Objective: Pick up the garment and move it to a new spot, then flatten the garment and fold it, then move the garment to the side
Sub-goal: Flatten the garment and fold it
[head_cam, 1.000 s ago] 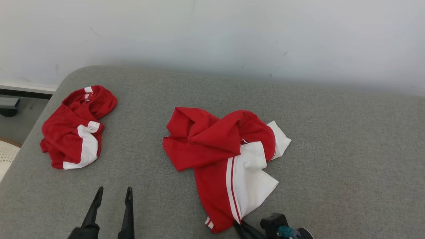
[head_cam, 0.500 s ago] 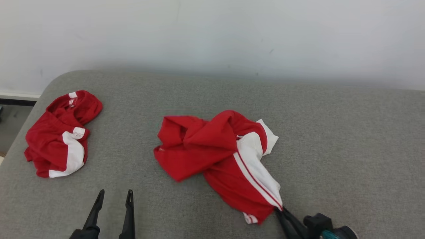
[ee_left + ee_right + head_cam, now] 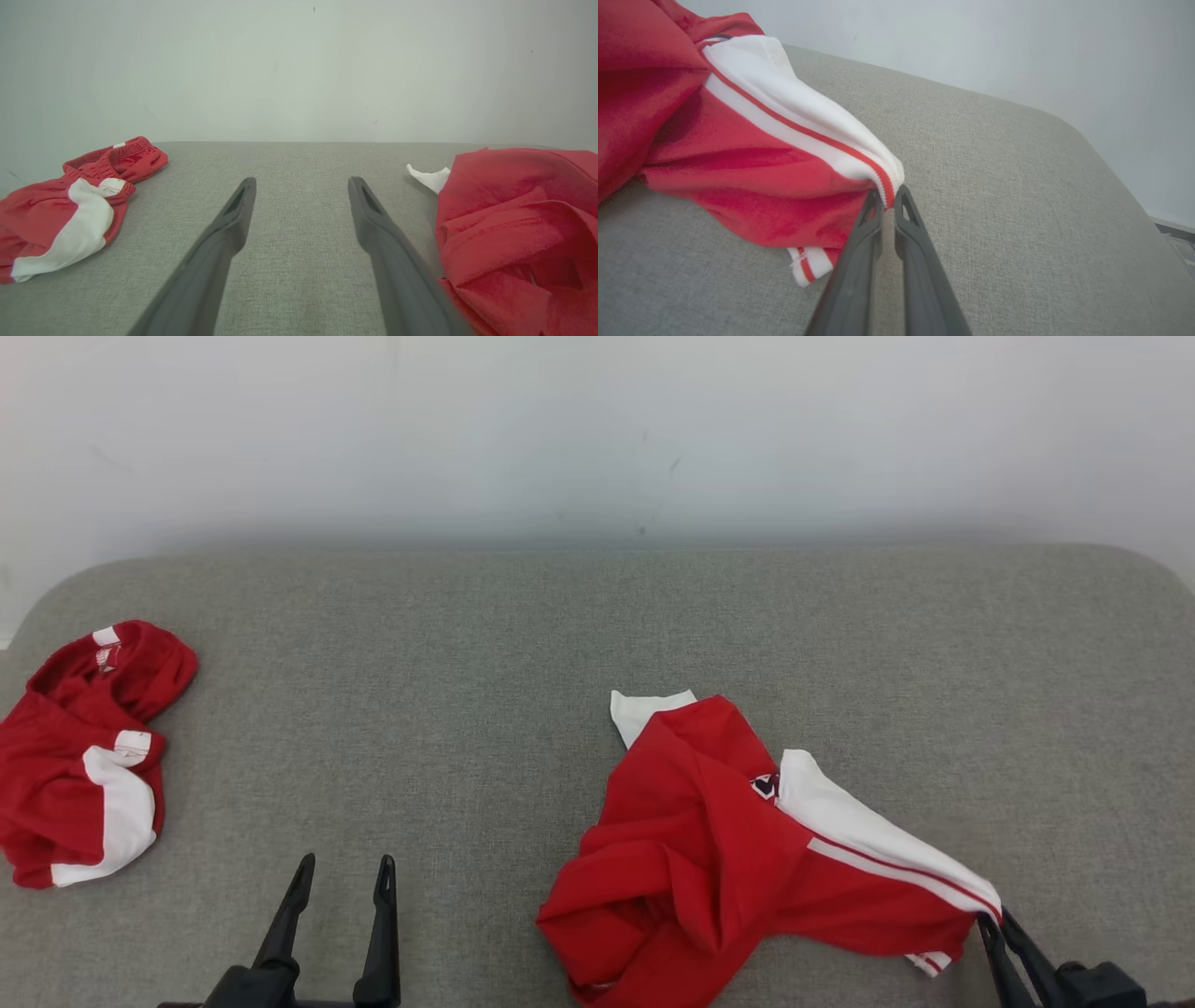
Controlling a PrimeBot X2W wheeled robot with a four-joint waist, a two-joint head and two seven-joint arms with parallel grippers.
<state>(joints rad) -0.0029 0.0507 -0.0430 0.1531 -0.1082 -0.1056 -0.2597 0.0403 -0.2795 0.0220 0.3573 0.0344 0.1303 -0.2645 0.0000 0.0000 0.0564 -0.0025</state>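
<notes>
The garment (image 3: 728,845) is red with white panels and thin stripes, lying crumpled right of centre on the grey cushion (image 3: 523,644). My right gripper (image 3: 991,920) at the lower right is shut on its striped hem, and the cloth stretches taut toward it. In the right wrist view the right gripper (image 3: 888,198) pinches that hem of the garment (image 3: 752,154) between its fingertips. My left gripper (image 3: 341,877) stands open at the lower left with nothing between its fingers. The left wrist view shows the left gripper (image 3: 301,184) over bare cushion, with the garment (image 3: 514,224) to its right.
A second red and white garment (image 3: 79,775) lies bunched at the cushion's far left edge, also seen as a bunched garment (image 3: 70,210) in the left wrist view. A pale wall (image 3: 597,429) runs behind the cushion. The cushion's right edge (image 3: 1120,177) drops off well to the right of my right gripper.
The head camera has turned right. My right gripper closed on the hem and dragged the garment to the right and nearer, stretching it. The left gripper stayed open.
</notes>
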